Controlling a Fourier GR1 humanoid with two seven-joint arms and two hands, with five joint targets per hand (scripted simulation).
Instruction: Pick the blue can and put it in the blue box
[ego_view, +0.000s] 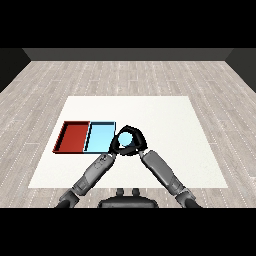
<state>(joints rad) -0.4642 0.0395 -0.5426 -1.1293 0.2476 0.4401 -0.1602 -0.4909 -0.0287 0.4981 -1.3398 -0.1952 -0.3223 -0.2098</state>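
Observation:
The blue can (127, 140) is just right of the light blue tray (99, 138), near the table's middle front. My right hand (140, 142) is curled round it from the right and over its top, so only the can's light blue face shows between the black fingers. My left hand (115, 145) hangs close against the can's left side with relaxed fingers, right at the blue tray's near right corner. Whether the can rests on the table or is lifted cannot be told.
The red tray (73, 136) lies directly left of the blue tray, the two touching side by side. The white table (170, 125) stretches to the right and behind the hands. Both forearms meet in a V at the front.

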